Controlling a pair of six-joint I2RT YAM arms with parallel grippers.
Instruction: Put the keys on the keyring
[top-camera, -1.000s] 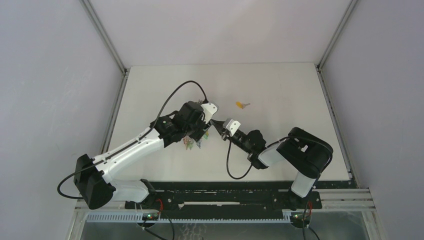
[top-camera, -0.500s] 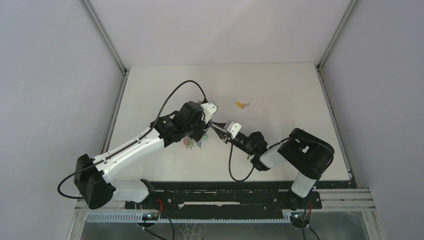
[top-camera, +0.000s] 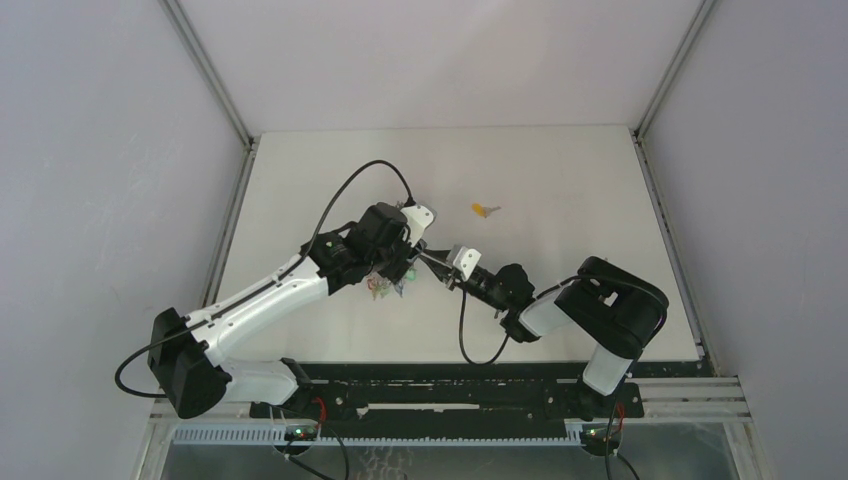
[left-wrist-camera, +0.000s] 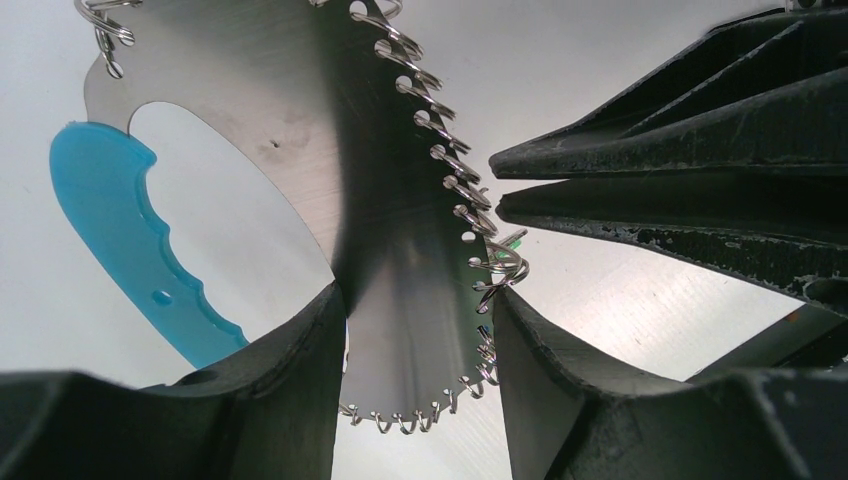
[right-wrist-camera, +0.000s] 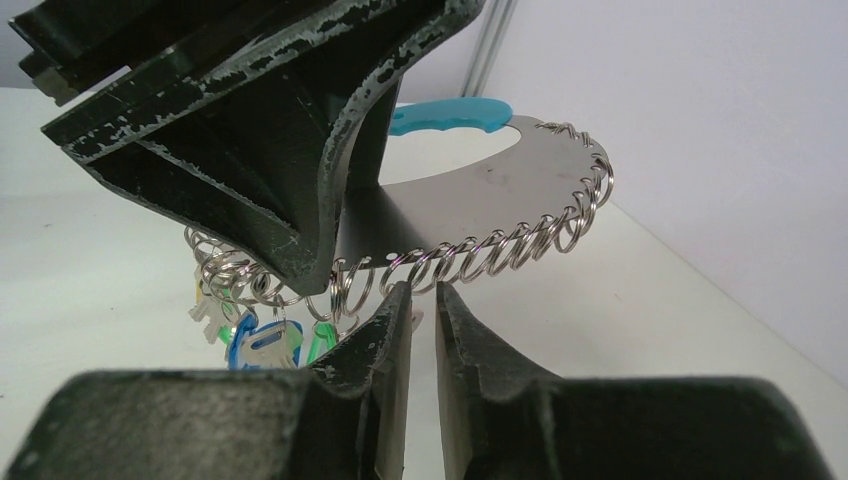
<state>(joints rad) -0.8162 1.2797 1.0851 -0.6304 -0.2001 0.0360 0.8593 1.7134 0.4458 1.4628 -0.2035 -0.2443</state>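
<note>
Steel keyring (left-wrist-camera: 385, 225) in left tool (left-wrist-camera: 418, 305), right tool (right-wrist-camera: 422, 293) barely parted beside it

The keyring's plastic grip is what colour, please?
The grip is light blue; the left wrist view shows it best.

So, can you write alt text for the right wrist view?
The right tool, its fingers a narrow gap apart, points up at the row of wire rings along the edge of the keyring, a flat metal plate with a blue handle. The left tool clamps the plate from the upper left; coloured key tags hang below.
</note>
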